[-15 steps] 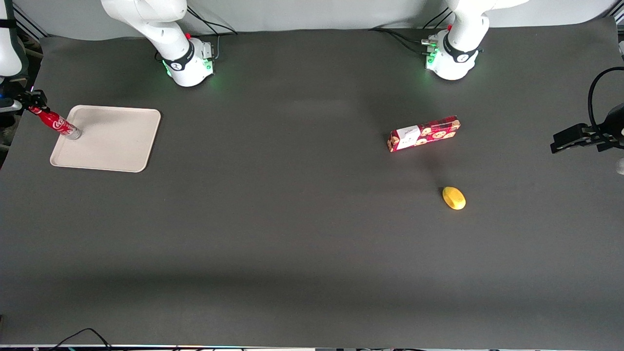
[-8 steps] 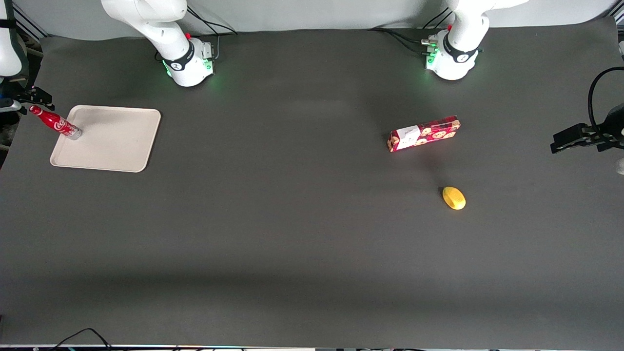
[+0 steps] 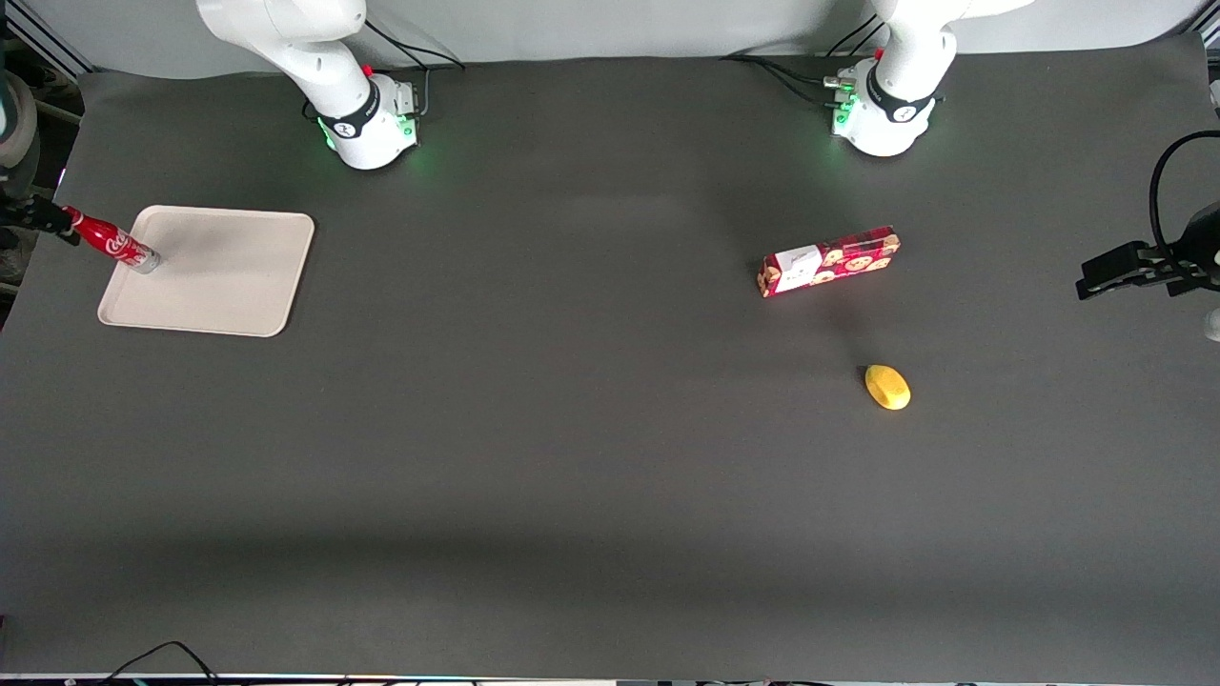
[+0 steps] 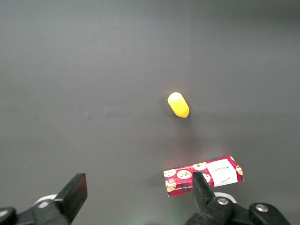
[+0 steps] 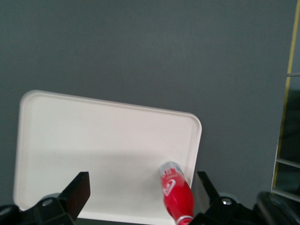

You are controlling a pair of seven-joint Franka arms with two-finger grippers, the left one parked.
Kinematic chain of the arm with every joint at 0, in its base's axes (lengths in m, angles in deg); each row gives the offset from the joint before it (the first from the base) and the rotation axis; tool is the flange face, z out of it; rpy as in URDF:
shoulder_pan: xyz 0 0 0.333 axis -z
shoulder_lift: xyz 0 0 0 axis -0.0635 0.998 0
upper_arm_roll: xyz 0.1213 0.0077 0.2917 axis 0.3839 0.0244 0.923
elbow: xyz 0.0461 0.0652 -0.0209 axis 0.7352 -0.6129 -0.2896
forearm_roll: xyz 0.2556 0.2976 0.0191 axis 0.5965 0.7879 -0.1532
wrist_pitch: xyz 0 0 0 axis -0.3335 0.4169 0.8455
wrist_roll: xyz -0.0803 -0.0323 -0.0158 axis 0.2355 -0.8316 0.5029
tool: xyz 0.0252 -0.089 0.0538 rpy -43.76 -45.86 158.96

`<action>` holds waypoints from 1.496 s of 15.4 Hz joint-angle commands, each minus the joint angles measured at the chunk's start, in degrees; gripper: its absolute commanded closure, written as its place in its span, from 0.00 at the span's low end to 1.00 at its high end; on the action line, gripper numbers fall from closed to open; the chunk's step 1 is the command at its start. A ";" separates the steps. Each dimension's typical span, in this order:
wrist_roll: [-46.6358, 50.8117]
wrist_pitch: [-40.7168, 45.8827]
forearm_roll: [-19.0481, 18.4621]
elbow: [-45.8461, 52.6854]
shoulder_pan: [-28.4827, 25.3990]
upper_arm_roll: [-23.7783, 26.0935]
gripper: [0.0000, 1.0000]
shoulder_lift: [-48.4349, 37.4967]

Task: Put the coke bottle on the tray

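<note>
Front view takes in the whole table: one beige tray (image 3: 205, 272) toward the working arm's end, one coke bottle (image 3: 112, 244) standing on the tray's edge region nearest that end, its clear base on the tray floor just inside the rim. The gripper (image 3: 33, 215) sits at the very margin of this view, by the bottle's cap, and its fingers are hard to read here.

Right wrist view fills that in. The gripper (image 5: 140, 197) looks down on the tray (image 5: 84, 140) with both fingers (image 5: 77, 190) spread wide, one well off to the left of the coke bottle (image 5: 177, 194), the other close by its right; neither touches it, nothing is gripped. Bottle stands free near a rounded tray corner. This view shows none of the other items.

Left wrist view alone shows the rest close up: one red cookie box (image 4: 204, 175) lying flat, one yellow lemon-like fruit (image 4: 178, 104) apart from it. Both also appear small in the front view, toward the parked arm's end, the fruit nearer the camera than the box.

Count: one tray, one bottle, one box, one fruit.
</note>
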 commanded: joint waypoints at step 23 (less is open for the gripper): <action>43.67 30.19 12.65 37.88 4.97 48.11 0.00 11.05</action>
